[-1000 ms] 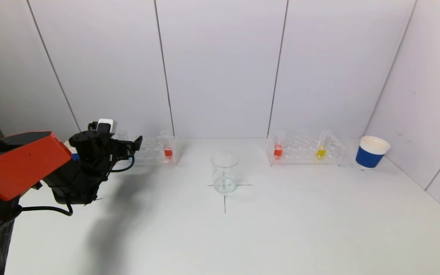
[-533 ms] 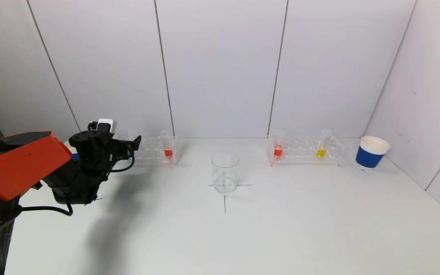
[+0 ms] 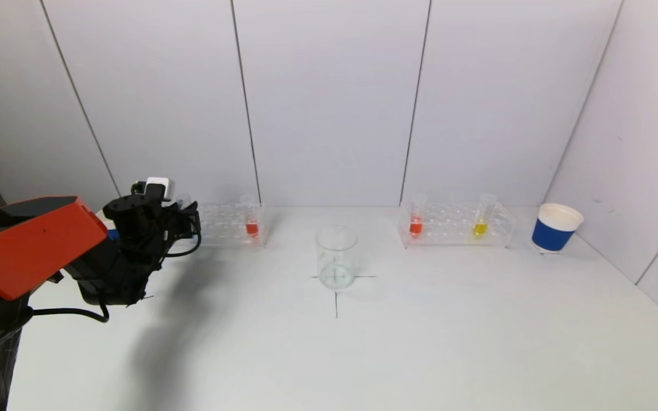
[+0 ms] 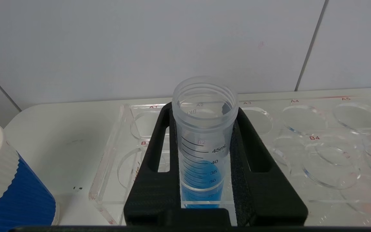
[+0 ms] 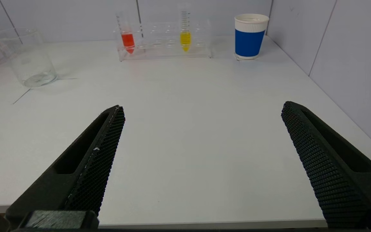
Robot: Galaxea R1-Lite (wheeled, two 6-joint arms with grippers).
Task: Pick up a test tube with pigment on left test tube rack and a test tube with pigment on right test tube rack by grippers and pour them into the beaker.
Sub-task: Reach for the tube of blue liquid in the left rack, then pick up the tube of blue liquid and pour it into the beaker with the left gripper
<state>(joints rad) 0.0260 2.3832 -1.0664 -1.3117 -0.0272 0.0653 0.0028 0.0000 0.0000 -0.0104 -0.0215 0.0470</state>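
Note:
My left gripper [image 4: 204,109] is shut on an upright clear test tube [image 4: 204,135] holding blue pigment, which stands in the left test tube rack [image 4: 301,151]. From the head view, the left gripper [image 3: 189,218] sits at the left end of that rack [image 3: 223,220]. A tube with red pigment [image 3: 252,225] stands at the rack's other end. The clear beaker [image 3: 336,257] stands at mid-table. The right rack [image 3: 454,227] holds a red tube [image 3: 416,224] and a yellow tube [image 3: 480,225]. My right gripper [image 5: 201,109] is open over the table's near edge, holding nothing.
A blue-and-white paper cup [image 3: 555,227] stands right of the right rack, close to the side wall. Another such cup [image 4: 8,187] stands beside the left rack. A black cross is drawn on the table under the beaker.
The left gripper's fingers have closed from wide open onto the blue tube. The arm and the right gripper have stayed where they were.

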